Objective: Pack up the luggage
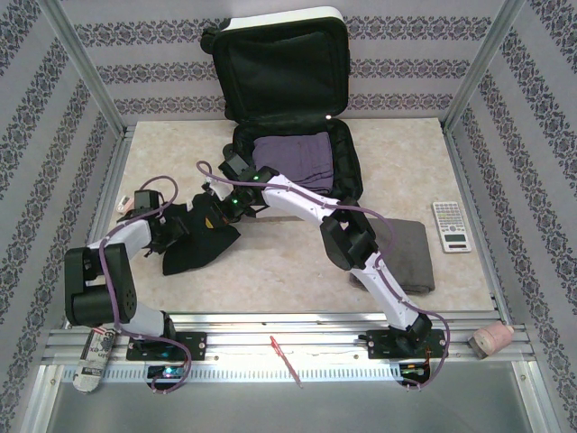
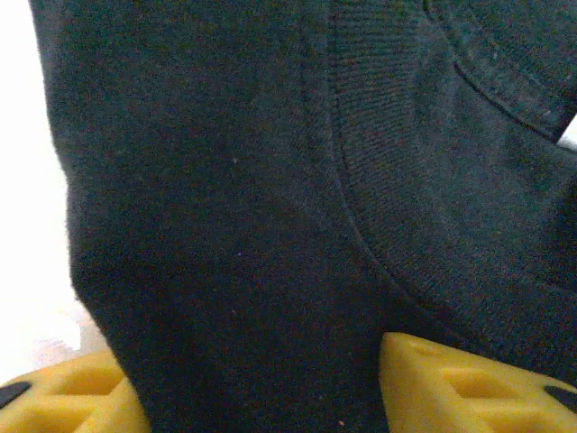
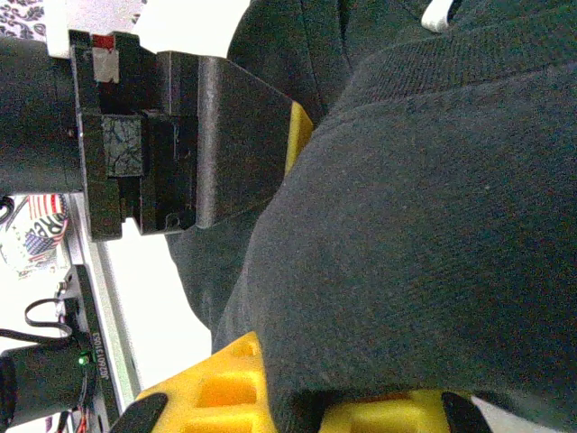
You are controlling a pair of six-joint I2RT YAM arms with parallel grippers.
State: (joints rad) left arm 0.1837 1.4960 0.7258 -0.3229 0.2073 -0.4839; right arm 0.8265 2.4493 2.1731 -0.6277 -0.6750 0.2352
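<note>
My right gripper (image 3: pixel 297 397) clamps the black garment (image 1: pixel 203 244); my left gripper (image 2: pixel 270 397) straddles it, hold unclear. One slip there and cloth could snag the luggage (image 1: pixel 279 72) rim.

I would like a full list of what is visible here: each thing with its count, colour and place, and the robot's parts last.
luggage: one, white shell with black lining, open at the back of the table, lid upright
folded garment: one, purple-grey, inside the luggage
black garment: one, black, on the table left of centre, in front of the luggage
folded cloth: one, grey, on the table at the right
calculator: one, white and grey, near the table's right edge
left claw: one, yellow fingers, black garment between them
right claw: one, yellow fingers, shut on the black garment
</note>
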